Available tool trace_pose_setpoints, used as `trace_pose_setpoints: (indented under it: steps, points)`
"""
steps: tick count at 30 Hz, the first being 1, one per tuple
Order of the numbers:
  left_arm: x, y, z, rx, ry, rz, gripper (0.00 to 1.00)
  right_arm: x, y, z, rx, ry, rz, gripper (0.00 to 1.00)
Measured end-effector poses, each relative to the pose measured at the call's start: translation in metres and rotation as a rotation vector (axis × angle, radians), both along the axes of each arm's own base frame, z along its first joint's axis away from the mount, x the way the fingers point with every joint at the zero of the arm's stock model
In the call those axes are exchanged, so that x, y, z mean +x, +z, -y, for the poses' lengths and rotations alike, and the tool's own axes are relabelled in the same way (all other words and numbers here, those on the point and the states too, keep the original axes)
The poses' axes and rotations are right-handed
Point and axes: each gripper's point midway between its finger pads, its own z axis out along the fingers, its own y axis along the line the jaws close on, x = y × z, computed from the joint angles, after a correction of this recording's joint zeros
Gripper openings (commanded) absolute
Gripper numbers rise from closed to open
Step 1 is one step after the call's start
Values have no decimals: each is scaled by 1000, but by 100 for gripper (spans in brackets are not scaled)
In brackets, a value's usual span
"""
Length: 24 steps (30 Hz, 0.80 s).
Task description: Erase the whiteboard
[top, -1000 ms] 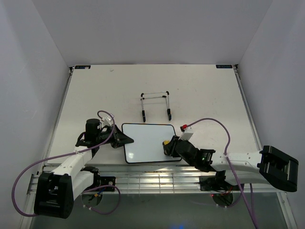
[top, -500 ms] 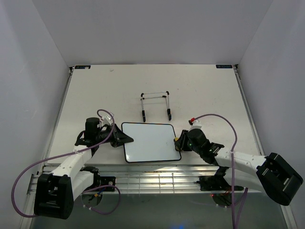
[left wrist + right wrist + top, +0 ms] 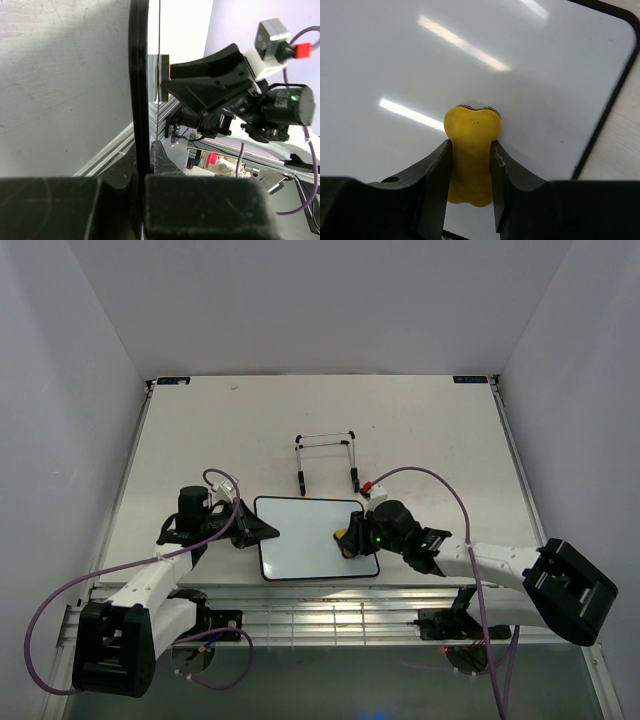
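whiteboard laid flat, 6 o'clock of easel | 9 o'clock edge pinched by left gripper | eraser clamped by right gripper (face looks clean) | eraser to be kept flat, strokes overlapped

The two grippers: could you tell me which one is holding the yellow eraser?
The right gripper: its fingers pinch the yellow eraser over the whiteboard, whereas the left gripper clamps the whiteboard's left edge.
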Motion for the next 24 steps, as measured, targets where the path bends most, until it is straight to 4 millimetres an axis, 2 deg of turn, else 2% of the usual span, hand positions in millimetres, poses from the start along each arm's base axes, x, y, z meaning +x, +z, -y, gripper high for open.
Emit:
trace_pose_setpoints:
  steps: [6,8,10,14,19,24]
  points:
    - [0,0,0,0,0,-1,0,-12,24,-53,34,146,32,29]
    - [0,0,0,0,0,-1,0,-13,28,-61,36,162,40,29]
    - [0,0,0,-1,-1,-1,0,-11,27,-61,32,154,42,29]
    - [0,0,0,-1,-1,-2,0,-1,22,-48,30,106,33,29]
    - [0,0,0,-1,1,-1,0,13,2,-9,2,-9,11,29]
    - [1,2,0,0,10,2,0,13,-14,28,16,-108,-25,29]
